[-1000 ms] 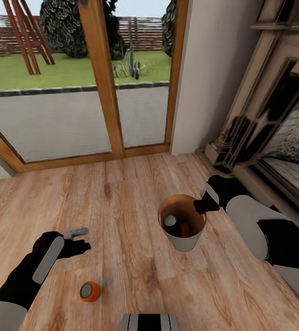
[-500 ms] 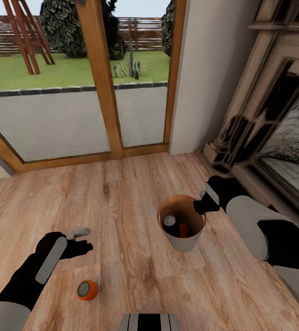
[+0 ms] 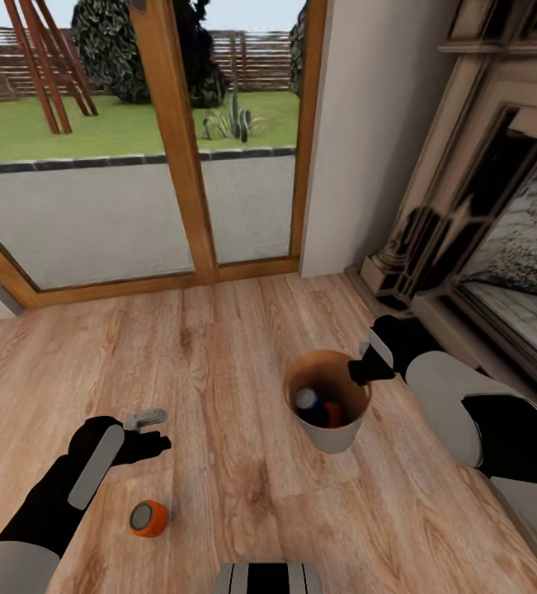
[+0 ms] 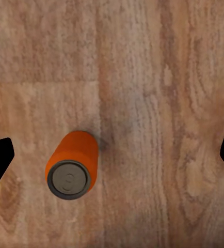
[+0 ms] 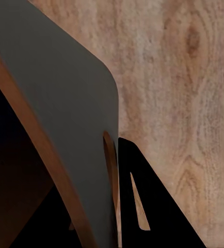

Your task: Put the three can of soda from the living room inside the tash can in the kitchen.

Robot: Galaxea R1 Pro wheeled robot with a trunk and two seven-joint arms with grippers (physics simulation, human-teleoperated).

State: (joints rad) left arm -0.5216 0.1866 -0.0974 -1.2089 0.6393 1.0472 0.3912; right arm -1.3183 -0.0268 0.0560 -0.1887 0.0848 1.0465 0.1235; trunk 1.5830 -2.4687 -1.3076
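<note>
An orange can [image 3: 148, 519] stands upright on the wood floor [image 3: 235, 346] close to the robot, just beside the left gripper [image 3: 154, 432], which hovers above the floor with its fingers spread wide and nothing between them. From the left wrist, the can [image 4: 70, 164] lies between the two finger tips, touching neither. Further out, the bin [image 3: 328, 399] holds a blue can [image 3: 307, 402] and another orange one [image 3: 332, 412]. The right gripper [image 3: 357, 369] pinches the bin's rim [image 5: 65, 181]. Beyond are glass doors [image 3: 136, 140] and a stone fireplace [image 3: 482, 181].
</note>
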